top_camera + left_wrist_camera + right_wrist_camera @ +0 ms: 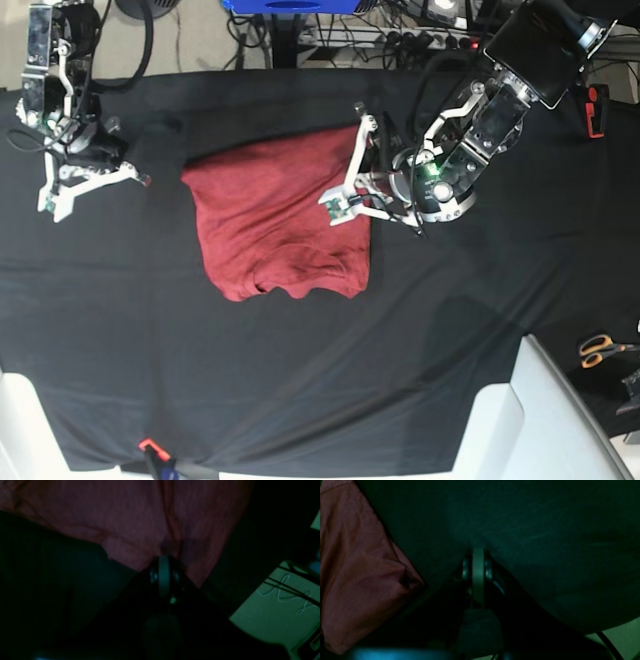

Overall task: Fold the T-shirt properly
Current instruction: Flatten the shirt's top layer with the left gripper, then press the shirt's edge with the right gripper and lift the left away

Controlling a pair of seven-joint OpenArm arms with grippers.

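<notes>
While the T-shirt (280, 220) lies folded into a compact, roughly square bundle on the black cloth sheet (320, 380), slightly left of the table's middle in the base view, the two arms sit on opposite sides of it. The left gripper (335, 207) reaches in from the right and hovers above the bundle's right edge, its jaws pressed together; in the left wrist view the fingertips (163, 562) meet over the red fabric (130, 520), which lies below them, so the gripper is not holding the shirt there. The right gripper (142, 181) stands well apart from the garment, near the far left of the table, with its jaws pressed together on nothing; the right wrist view shows its closed fingers (478, 565) over bare black cloth (545, 530), with a rounded corner of the shirt (357, 567) off to the left. A pair of orange-handled scissors (602, 348) lies at the right edge, near a pale panel (560, 420), and a small orange-tipped item (150, 447) sits at the near edge.
</notes>
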